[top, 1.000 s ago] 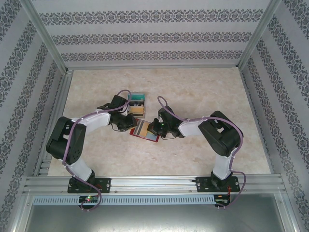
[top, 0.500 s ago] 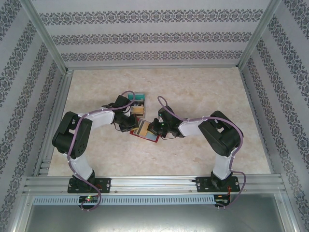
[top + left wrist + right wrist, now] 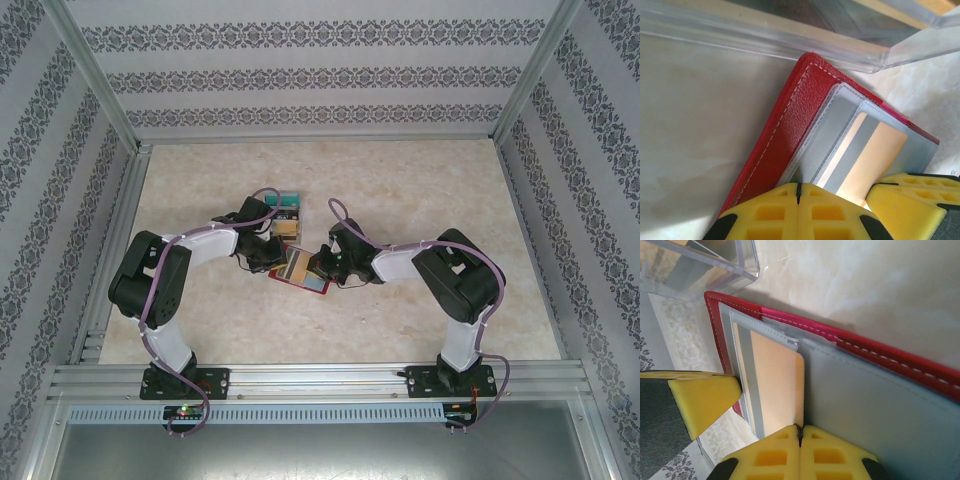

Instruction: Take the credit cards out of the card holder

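Claws on open holder, card not out yet
Left claw (image 3: 798, 189) clenched at the left edge of the holder (image 3: 782, 135), mid-table (image 3: 430, 190); card (image 3: 874, 157) sits in its sleeve; right claw (image 3: 800, 430) clenched at the holder's other side. Can't tell if either pinches anything. Risk: holder slides or folds shut if poorly pinned, and card stays in.

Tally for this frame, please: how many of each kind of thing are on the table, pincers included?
Card holder: 1
Cards: 4 (striped card in holder, teal card, black card, tan card)
Clear box: 1
Pincers: 2 (left pincer, right pincer)
Total: 8
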### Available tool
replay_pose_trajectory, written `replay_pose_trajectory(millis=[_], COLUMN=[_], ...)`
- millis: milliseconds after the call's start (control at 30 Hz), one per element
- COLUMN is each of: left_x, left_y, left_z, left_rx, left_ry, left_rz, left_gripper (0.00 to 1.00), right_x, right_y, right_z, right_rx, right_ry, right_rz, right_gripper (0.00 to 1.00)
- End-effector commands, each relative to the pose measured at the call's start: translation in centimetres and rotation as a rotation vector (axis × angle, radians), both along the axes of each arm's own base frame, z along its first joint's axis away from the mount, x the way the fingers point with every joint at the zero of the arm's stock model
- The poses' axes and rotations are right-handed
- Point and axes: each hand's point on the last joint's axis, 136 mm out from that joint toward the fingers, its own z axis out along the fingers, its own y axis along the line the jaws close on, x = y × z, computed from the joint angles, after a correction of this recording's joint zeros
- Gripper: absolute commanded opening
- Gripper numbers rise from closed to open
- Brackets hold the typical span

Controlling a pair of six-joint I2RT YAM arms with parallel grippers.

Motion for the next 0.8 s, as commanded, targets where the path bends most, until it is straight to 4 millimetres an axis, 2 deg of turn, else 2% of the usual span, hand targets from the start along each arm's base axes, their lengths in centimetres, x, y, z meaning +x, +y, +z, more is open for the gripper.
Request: replay_pose_trajectory(millis=[0, 300, 633, 767], left_x=[-1.98, -1.99, -1.98, -1.99], left_y=[2.63, 2.55, 2.46, 2.4], left_z=[-2.73, -2.78, -2.6, -2.58], left_rx=[0.142, 0.139, 0.132, 0.13], left_ry=[0.102, 0.105, 0.103, 0.103], left_rz=[0.035, 0.034, 0.034, 0.032], left_gripper=[0.0, 0.0, 0.0, 0.0], right_x=[-0.92, -0.85, -0.78, -0.47], right_y=[-1.81, -2.52, -2.19, -1.62], right_z=[-1.34, -0.71, -0.54, -0.42], right_rx=[-0.056, -0.053, -0.04, -0.028], right_ry=[0.041, 0.035, 0.022, 0.005], right_rz=[0.002, 0.003, 0.014, 0.017], right_gripper=[0.0, 0.0, 0.0, 0.14])
